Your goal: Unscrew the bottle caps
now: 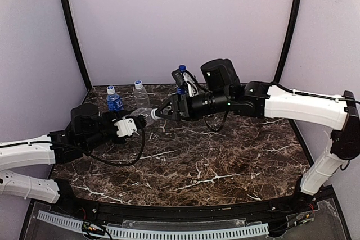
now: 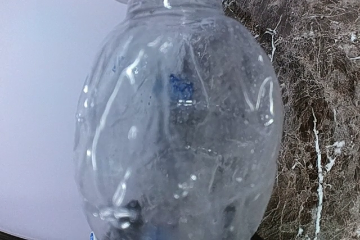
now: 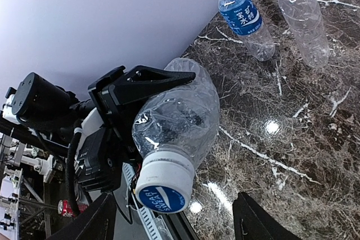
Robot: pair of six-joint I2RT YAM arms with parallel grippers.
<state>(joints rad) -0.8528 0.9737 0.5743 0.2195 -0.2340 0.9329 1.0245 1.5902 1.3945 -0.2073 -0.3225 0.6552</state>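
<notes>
Your left gripper (image 1: 135,121) clamps the clear bottle (image 3: 180,116) sideways; your right gripper (image 1: 161,112) is spread, fingers either side of its white cap (image 3: 163,186).

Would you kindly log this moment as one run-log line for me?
left claw: shut on clear bottle | right claw: open, facing cap | cap: on

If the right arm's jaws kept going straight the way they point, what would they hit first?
Most likely the white cap of the clear bottle that the left gripper holds out sideways; it faces the right gripper head-on, though depth is hard to judge.
</notes>
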